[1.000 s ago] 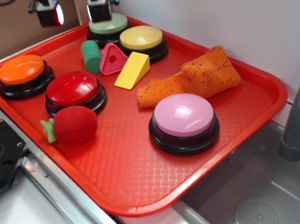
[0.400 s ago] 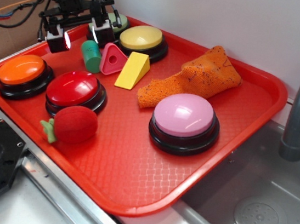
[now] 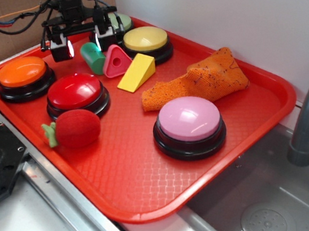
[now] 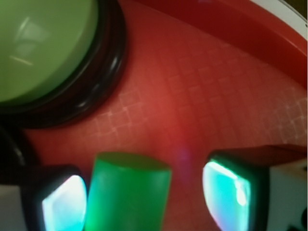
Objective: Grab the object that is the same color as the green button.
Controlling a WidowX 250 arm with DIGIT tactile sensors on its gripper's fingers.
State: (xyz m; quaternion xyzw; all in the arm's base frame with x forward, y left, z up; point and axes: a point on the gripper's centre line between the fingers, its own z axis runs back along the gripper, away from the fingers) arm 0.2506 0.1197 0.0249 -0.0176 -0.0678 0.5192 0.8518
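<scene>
Since a second ago, the gripper [image 3: 83, 45] has dropped from above the back corner of the red tray [image 3: 150, 189] down to the small green cylinder [image 3: 93, 57]. Its jaws now stand wide apart, one finger [image 4: 61, 201] on each side of the cylinder, neither clearly pressing it. The cylinder lies on its side on the tray floor, just beside the pink triangle block [image 3: 116, 61], with the yellow wedge [image 3: 138, 72] next along.

From the wrist camera, the cylinder [image 4: 127, 197] fills the bottom of the view between the two lit finger pads, closer to the left one. The pale green button [image 4: 43, 45] on its black base sits close behind it.

Elsewhere on the tray are a yellow button [image 3: 146, 39], orange button [image 3: 22, 71], red button [image 3: 77, 91], pink button [image 3: 189, 119], an orange cloth [image 3: 205, 79] and a red plush strawberry [image 3: 76, 128].

No writing or labels can be read anywhere.
</scene>
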